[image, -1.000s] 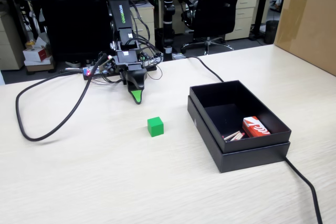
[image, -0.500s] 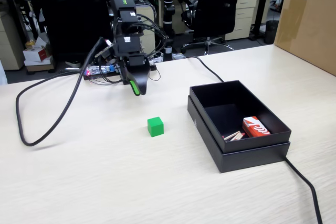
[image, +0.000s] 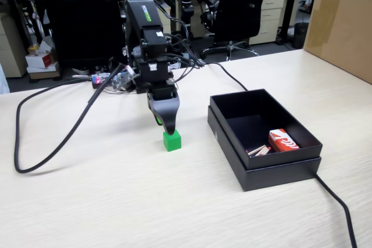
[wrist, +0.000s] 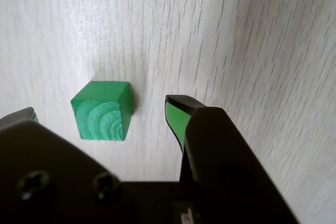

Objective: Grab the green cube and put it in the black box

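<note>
Close under my wrist camera, my jaws stand apart, one tip on each side of the cube (wrist: 102,110), neither touching it. Cube rests on the pale surface (image: 116,201). Farther right in the fixed view sits the box (image: 232,137), holding a red-and-white packet (image: 283,140).

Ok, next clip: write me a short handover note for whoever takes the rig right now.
Gripper: open, low over the table, jaws either side of the green cube, not yet closed on it.
Green cube: on the table, left of the black box in the fixed view, directly under the gripper.
Black box: open, already holding a red-and-white packet and some small sticks.
Done: approach and alignment.
Left: close on the cube, lift, carry to the box, release inside.
</note>
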`<action>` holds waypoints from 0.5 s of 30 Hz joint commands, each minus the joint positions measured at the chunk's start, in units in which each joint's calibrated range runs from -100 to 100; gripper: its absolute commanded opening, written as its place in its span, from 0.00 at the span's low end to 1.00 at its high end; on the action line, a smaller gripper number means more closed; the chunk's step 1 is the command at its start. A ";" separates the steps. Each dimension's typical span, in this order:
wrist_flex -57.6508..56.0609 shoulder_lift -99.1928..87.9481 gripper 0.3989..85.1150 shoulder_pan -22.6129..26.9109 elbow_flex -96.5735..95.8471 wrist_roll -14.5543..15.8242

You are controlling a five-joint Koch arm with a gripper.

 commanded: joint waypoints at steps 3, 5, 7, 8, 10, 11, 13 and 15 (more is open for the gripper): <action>-0.86 3.11 0.55 0.20 5.91 0.24; -0.95 4.60 0.55 0.39 6.72 0.44; -0.95 5.98 0.53 0.54 7.54 0.49; -0.95 6.78 0.53 0.63 8.08 0.49; -0.95 7.81 0.53 0.73 8.99 0.49; -0.95 8.39 0.52 0.73 9.26 0.49; -0.95 9.30 0.49 0.73 9.99 0.49; -0.95 9.99 0.46 0.73 10.71 0.49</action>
